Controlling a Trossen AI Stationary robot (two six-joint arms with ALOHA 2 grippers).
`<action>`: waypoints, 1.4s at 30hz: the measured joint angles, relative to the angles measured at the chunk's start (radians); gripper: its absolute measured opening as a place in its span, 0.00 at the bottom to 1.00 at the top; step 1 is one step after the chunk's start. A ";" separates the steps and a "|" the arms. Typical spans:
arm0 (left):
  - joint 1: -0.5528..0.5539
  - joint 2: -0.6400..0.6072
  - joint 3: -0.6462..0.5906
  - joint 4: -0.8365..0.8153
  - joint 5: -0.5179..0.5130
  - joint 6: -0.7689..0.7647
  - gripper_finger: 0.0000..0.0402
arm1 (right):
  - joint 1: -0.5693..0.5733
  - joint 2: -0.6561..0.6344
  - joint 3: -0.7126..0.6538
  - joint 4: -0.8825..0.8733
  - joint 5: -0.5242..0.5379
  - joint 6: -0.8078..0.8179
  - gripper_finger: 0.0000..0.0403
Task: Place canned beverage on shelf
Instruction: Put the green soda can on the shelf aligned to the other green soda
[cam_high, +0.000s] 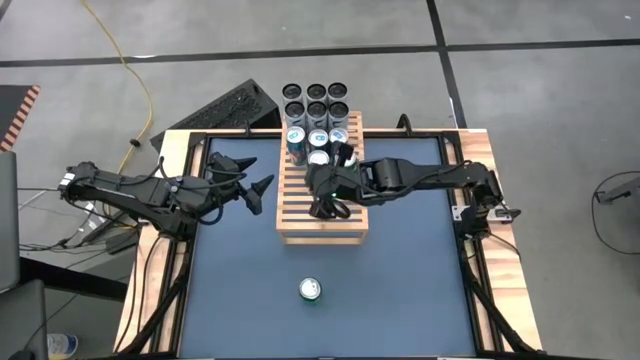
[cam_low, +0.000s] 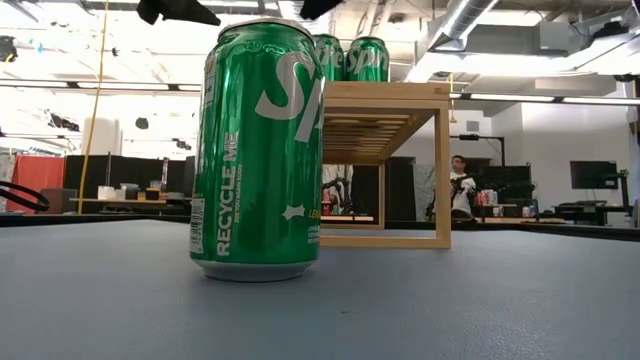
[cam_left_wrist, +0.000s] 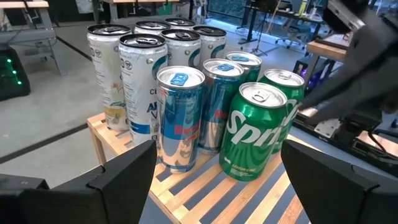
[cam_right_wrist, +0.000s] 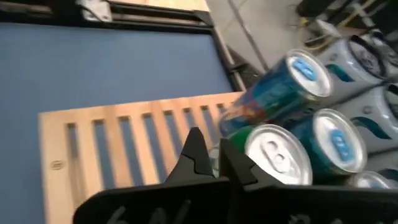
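The high view looks straight down on the whole bench (cam_high: 240, 300), the shelf (cam_high: 322, 215) near its middle. The low view sits at bench height, very near a green can (cam_low: 262, 150), facing the shelf (cam_low: 385, 120) behind it. The left wrist view looks closely at the cans on the shelf (cam_left_wrist: 186, 186); the right wrist view looks steeply down along the shelf (cam_right_wrist: 124, 137) slats.
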 joint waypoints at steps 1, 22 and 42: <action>0.000 0.000 0.000 0.000 0.000 0.000 0.83 | 0.003 0.000 0.000 0.001 -0.021 0.000 0.00; 0.000 0.000 0.000 -0.018 0.001 -0.001 0.83 | -0.038 -0.002 -0.026 -0.164 0.014 0.131 0.00; 0.053 0.131 -0.010 0.085 0.061 -0.013 0.83 | 0.006 -0.002 0.011 -0.063 0.133 0.024 0.00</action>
